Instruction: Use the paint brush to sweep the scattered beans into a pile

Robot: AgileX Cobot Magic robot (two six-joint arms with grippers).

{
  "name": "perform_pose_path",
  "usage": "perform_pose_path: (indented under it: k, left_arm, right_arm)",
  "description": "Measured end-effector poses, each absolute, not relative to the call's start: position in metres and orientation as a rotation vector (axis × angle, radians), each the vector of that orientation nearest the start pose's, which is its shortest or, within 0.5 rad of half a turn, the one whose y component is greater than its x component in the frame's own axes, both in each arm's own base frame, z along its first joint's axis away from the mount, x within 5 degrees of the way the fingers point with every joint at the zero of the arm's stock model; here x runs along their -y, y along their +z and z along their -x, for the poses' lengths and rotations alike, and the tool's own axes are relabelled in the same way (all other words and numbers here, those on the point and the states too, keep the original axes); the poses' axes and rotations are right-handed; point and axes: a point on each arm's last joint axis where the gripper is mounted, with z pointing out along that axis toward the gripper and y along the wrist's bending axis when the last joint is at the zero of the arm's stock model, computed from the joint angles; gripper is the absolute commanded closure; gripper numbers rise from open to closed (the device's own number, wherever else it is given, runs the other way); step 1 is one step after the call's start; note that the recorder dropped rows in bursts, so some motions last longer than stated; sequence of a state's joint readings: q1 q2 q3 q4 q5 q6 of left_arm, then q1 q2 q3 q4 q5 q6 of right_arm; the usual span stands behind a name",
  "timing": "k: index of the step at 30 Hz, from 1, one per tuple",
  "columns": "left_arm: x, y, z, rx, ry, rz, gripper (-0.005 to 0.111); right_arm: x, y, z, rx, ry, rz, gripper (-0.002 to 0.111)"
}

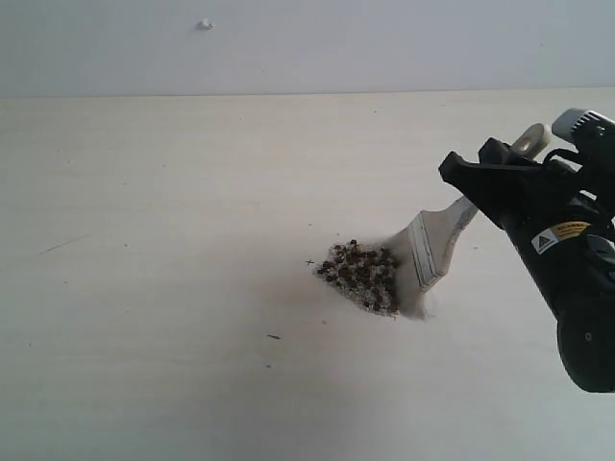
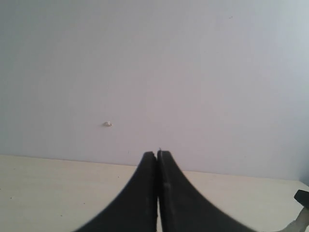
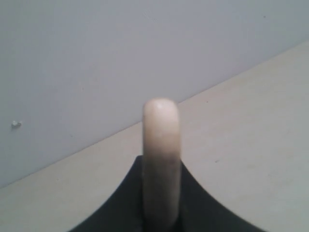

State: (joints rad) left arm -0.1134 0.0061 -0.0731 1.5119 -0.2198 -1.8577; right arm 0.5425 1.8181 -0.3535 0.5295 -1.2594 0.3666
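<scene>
The paint brush point(image 1: 434, 245) is gripped by its cream handle in the right fingers point(image 1: 478, 181), which are closed on it. It is held tilted, with its bristles set on the pale worktop point(image 1: 144, 288) and touching the right edge of the pile point(image 1: 363, 274) of brown beans point(image 1: 357, 257) and whitish crumbs near the middle. The left fingers point(image 2: 140, 193) are pressed shut with nothing between them, pointed toward the wall point(image 2: 193, 72).
</scene>
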Motion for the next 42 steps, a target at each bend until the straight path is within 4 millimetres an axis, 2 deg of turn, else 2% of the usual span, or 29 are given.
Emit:
perform_pose_path:
  k: [11,25,32,42]
  left_arm:
    - [0.025,0.238,-0.047,-1.429,-0.535,-0.018,0.107]
    - [0.025,0.238,-0.047,-1.429,-0.535,-0.018,0.107]
    - [0.025,0.238,-0.047,-1.429,-0.535,-0.018,0.107]
    - [0.025,0.238,-0.047,-1.429,-0.535,-0.018,0.107]
  right_arm:
    - [-0.094,0.153,-0.239,-1.668,0.315,-0.264,0.108]
    - [-0.096,0.157,-0.239,-1.668,0.274,-0.188,0.108]
    - [-0.111,0.166,-0.26,-1.693,0.238,-0.105,0.108]
    - [-0.126,0.161,-0.279,-1.751,0.237,-0.071,0.108]
